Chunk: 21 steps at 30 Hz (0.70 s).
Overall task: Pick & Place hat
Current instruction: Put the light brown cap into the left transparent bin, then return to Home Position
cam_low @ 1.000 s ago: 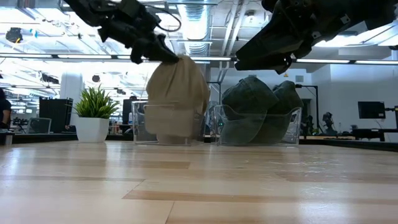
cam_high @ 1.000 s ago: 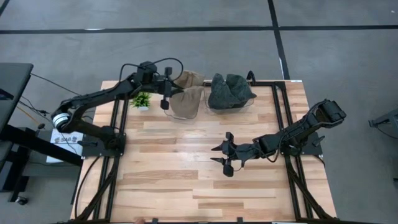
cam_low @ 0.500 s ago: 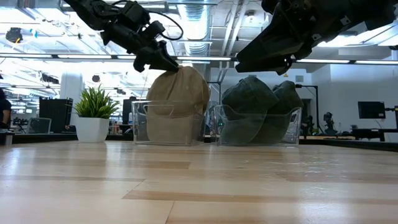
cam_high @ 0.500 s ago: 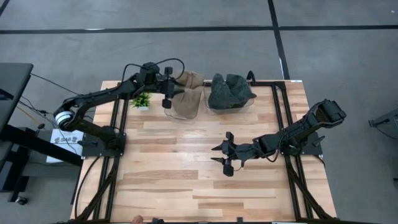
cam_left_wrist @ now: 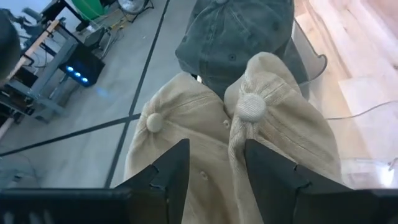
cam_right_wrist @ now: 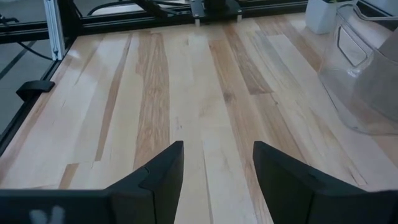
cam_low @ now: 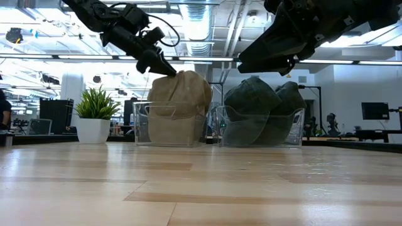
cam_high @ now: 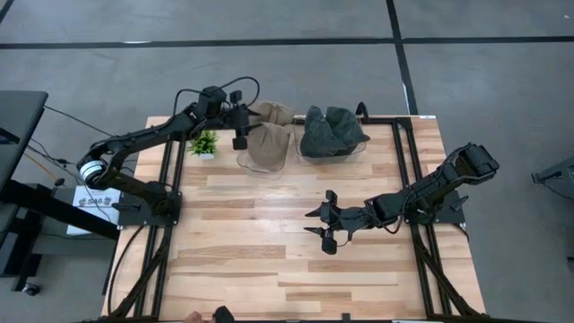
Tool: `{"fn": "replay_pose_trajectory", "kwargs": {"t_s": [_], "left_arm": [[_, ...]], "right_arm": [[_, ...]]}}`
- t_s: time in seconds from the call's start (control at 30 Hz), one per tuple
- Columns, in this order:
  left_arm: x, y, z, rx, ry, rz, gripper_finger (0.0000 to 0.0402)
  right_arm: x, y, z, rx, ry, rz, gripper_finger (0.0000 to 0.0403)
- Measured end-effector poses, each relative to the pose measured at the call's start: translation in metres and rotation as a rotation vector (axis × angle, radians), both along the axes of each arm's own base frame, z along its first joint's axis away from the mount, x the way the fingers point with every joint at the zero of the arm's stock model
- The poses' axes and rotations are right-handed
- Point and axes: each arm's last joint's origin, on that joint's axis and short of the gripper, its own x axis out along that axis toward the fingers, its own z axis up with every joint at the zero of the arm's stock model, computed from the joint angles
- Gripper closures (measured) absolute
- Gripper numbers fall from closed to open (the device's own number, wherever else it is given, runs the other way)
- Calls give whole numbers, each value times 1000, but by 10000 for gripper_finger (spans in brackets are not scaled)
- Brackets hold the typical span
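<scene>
Left gripper: over left clear bin, fingers apart, straddling crown of tan hat, no grip | tan hat: in left bin, atop second tan hat | dark hats: in right bin | Right gripper: jaws spread, empty, low over bare table centre | plant: beside left bin

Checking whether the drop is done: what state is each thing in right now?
Tan hat: lying in the left clear bin, not gripped.
Dark green hats: piled in the right clear bin.
Left gripper: open above the tan hat.
Right gripper: open, empty, over the table.
</scene>
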Motion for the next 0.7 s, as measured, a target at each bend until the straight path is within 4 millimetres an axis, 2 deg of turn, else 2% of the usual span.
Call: {"fn": "replay_pose_trajectory", "kwargs": {"t_s": [0.3,0.5,0.63,0.7], "left_arm": [[-3,-4,6,-108,-62,43,249],[-26,-18,45,-80,-205,197,249],[-49,-40,76,-222,-411,246,248],[-60,-53,82,-325,-493,223,248]], "right_arm": [[0,0,0,0,0,0,213],[-1,0,-1,-5,14,0,219],[-2,-1,-3,-15,38,0,221],[-2,-1,-4,-17,45,1,222]]}}
